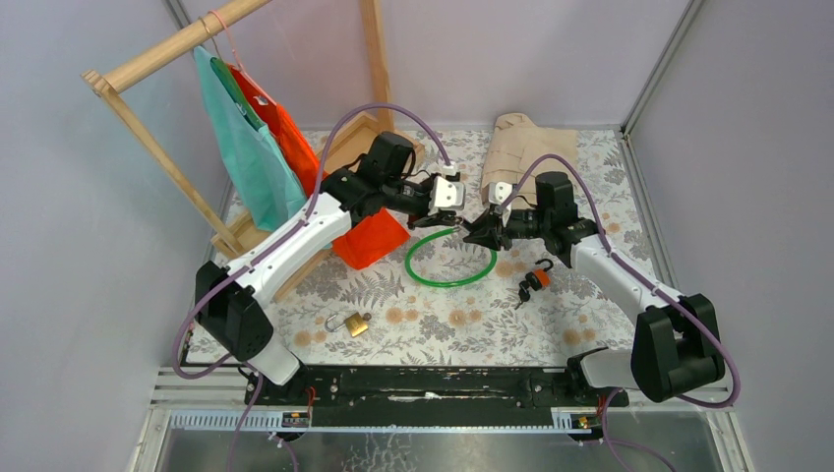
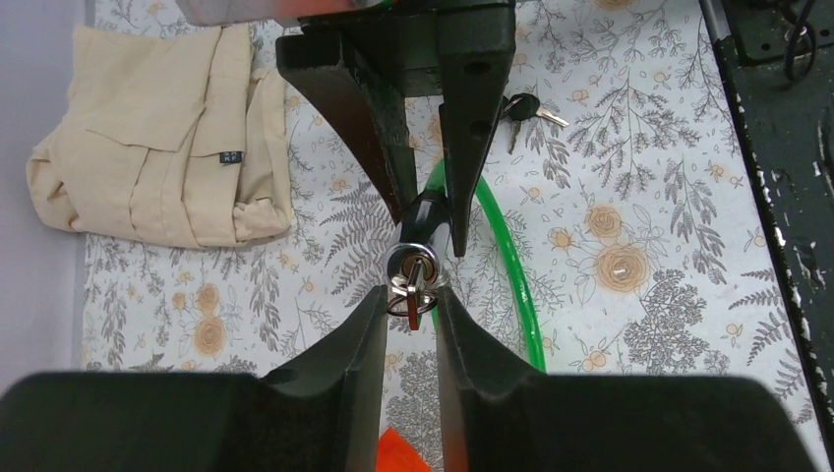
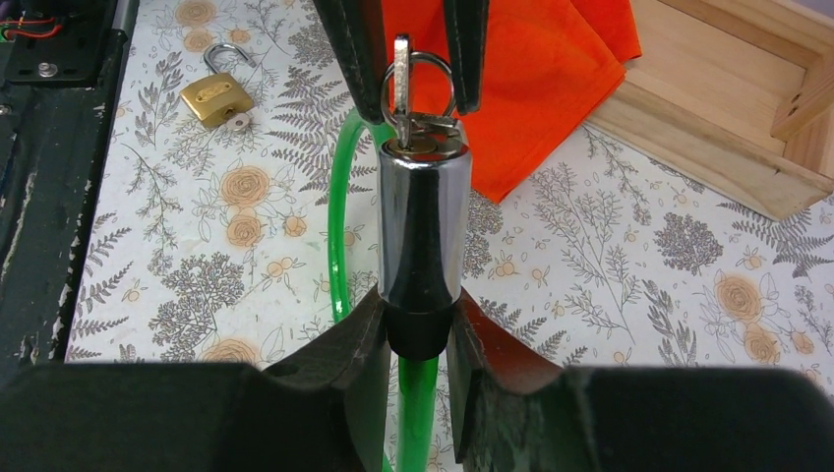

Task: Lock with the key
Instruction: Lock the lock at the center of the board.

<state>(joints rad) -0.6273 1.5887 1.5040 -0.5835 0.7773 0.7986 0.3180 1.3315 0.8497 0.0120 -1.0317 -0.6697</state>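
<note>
The right gripper [image 3: 413,329] clamped the chrome cylindrical lock barrel [image 3: 421,221] of the green cable loop [image 1: 447,282], raised above mid-table. The left gripper [image 2: 410,295] appeared closed on the small silver key [image 3: 401,69] seated in it. Risk: a loose pinch slipping off during turning.

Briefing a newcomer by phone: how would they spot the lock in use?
At the floral table's centre sits a green cable loop. The lock is the shiny chrome cylinder at its end, clamped in the right end effector, a silver key inserted. Unlike the brass padlock and the orange-and-black padlock lying nearby, it is held aloft.
</note>
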